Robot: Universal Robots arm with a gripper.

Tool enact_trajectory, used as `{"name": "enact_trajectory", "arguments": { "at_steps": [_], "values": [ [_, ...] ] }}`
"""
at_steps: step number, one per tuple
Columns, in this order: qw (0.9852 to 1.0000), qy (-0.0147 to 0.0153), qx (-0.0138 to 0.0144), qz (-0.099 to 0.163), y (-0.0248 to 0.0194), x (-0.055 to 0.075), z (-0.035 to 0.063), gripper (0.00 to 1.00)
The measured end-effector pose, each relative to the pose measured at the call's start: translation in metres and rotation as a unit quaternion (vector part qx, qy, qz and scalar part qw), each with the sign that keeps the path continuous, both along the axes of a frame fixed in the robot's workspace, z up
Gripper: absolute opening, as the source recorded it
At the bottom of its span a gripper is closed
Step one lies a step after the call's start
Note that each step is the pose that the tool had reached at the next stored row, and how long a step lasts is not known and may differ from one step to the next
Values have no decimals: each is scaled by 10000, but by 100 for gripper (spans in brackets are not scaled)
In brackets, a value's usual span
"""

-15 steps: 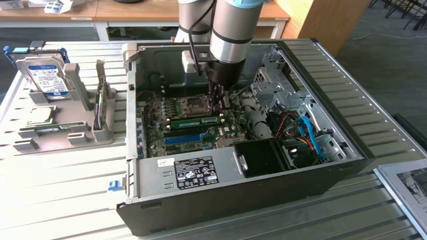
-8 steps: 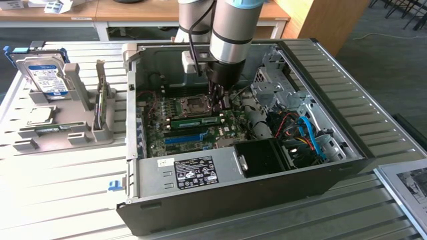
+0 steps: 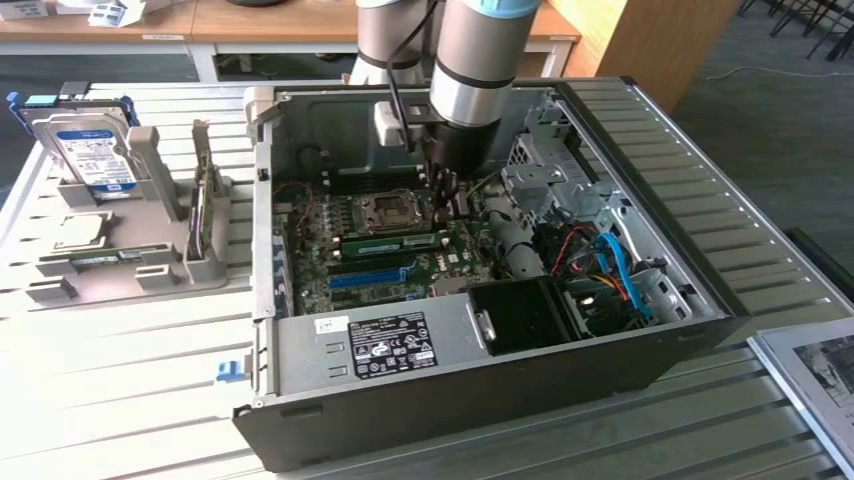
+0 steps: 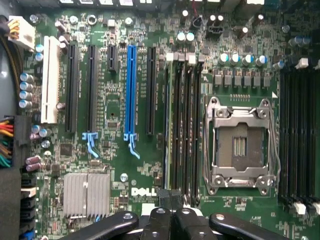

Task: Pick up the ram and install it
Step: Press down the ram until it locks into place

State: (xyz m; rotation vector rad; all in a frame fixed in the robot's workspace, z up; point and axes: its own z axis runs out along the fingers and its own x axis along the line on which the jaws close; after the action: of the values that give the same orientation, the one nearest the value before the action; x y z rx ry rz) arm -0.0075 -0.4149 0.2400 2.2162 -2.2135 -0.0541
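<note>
My pincer [image 3: 451, 208] is fully closed, its fingers pressed together, and I see nothing clamped between them. It hangs low inside the open computer case [image 3: 467, 400], tips pointing down at the motherboard [image 4: 110, 165]. Directly below my tips [image 4: 169, 197] stands the ram [image 3: 394, 241], upright on its edge in a memory slot. It runs away from me towards the exterior view's left, so I am over its near end. I cannot tell whether my tips touch it. In the wrist view the ram [image 4: 172, 125] shows edge-on. Just beside it, on one side, lies the empty processor socket [image 4: 240, 142]. On the other side, a little further off, runs the long blue slot [image 4: 131, 92]. Well apart from me, outside the case, a blue-labelled hard drive [image 3: 96, 150] stands in a grey holder on the slatted table [image 3: 120, 380].
</note>
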Motion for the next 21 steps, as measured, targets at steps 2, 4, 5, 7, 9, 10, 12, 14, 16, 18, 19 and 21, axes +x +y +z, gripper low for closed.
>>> {"name": "enact_trajectory", "arguments": {
  "at_steps": [2,4,5,7,9,10,12,14,16,18,19,21],
  "values": [
    [10000,0,0,0,0,30,0,10],
    [10000,0,1,-1,0,54,0,10],
    [10000,0,1,0,0,65,0,10],
    [10000,0,0,0,1,86,0,10],
    [10000,0,1,0,1,106,0,10],
    [10000,0,0,0,1,113,0,10],
    [10000,1,0,0,0,114,0,10],
    [10000,0,0,0,0,114,0,10],
    [10000,0,0,0,0,114,-6,10],
    [10000,1,0,0,0,114,-16,10],
    [10000,0,0,0,0,114,-22,10],
    [10000,0,0,0,0,114,-31,10]
  ]
}}
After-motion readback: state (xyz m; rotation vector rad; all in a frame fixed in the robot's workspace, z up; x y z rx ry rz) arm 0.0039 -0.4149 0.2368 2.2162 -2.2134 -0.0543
